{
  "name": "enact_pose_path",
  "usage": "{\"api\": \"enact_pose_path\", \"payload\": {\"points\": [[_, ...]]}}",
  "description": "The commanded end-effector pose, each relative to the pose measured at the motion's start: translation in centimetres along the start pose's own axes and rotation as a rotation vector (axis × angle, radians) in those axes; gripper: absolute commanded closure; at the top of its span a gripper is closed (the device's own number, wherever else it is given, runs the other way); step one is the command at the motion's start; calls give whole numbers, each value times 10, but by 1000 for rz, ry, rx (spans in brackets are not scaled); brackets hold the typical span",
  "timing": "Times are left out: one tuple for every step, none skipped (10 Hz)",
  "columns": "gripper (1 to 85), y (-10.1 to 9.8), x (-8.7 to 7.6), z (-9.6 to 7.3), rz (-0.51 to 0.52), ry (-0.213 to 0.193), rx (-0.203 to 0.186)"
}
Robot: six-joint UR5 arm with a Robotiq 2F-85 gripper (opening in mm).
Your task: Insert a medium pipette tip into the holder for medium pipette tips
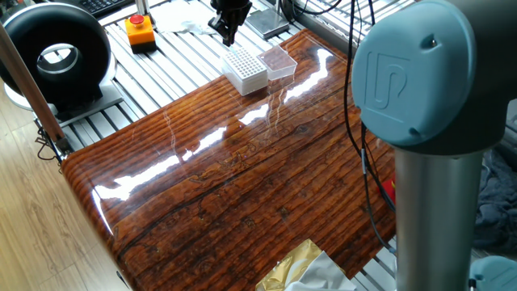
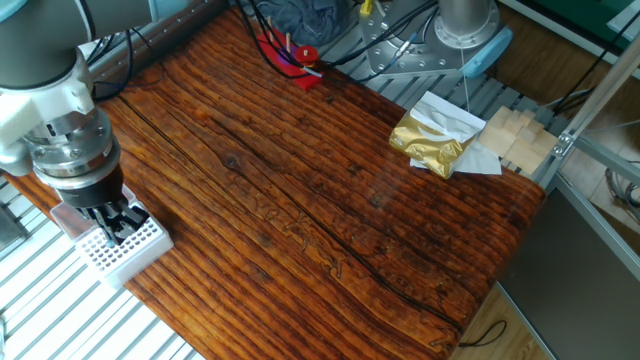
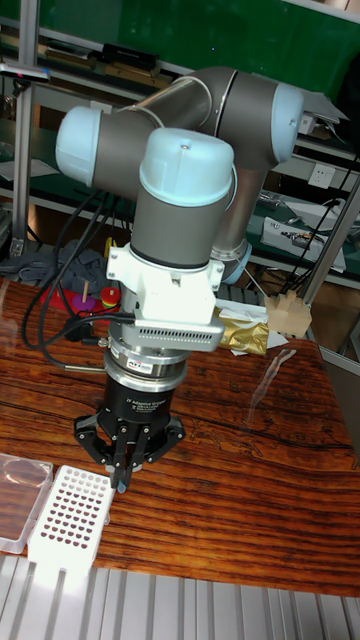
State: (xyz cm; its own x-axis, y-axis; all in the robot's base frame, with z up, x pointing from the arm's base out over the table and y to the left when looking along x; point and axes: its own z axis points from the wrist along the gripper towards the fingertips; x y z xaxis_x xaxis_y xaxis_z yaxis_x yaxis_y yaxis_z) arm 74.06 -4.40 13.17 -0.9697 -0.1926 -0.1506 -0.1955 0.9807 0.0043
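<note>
The holder for medium pipette tips (image 3: 66, 514) is a white block with a grid of holes, standing at the edge of the wooden table (image 3: 250, 500). It also shows in both fixed views as the holder (image 1: 245, 69) and the holder (image 2: 126, 248). My gripper (image 3: 122, 478) hangs pointing down just above the holder's right edge, fingers pressed together. A short pale sliver, the medium pipette tip (image 3: 121, 487), sticks out below the fingertips. In the fixed views the gripper (image 1: 228, 31) (image 2: 118, 229) hovers over the holder, and the tip is just visible there.
A clear plastic box (image 1: 279, 61) sits right beside the holder. An orange box with a red button (image 1: 139, 31) and a black round device (image 1: 56, 53) stand on the slatted metal frame. A gold foil bag (image 2: 428, 141), wooden blocks (image 2: 516, 136) and red items (image 2: 292, 52) lie at the table's far side.
</note>
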Motion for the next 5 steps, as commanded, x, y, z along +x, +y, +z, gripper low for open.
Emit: {"api": "enact_pose_path", "payload": {"points": [[847,-5,-1,-3,-10,0,-21],[847,-7,-1,-4,-6,-1,-25],[847,-10,-1,-3,-5,-1,-22],[847,-15,-2,-2,-12,-4,-29],[847,-20,-1,-2,-18,-4,-31]]}}
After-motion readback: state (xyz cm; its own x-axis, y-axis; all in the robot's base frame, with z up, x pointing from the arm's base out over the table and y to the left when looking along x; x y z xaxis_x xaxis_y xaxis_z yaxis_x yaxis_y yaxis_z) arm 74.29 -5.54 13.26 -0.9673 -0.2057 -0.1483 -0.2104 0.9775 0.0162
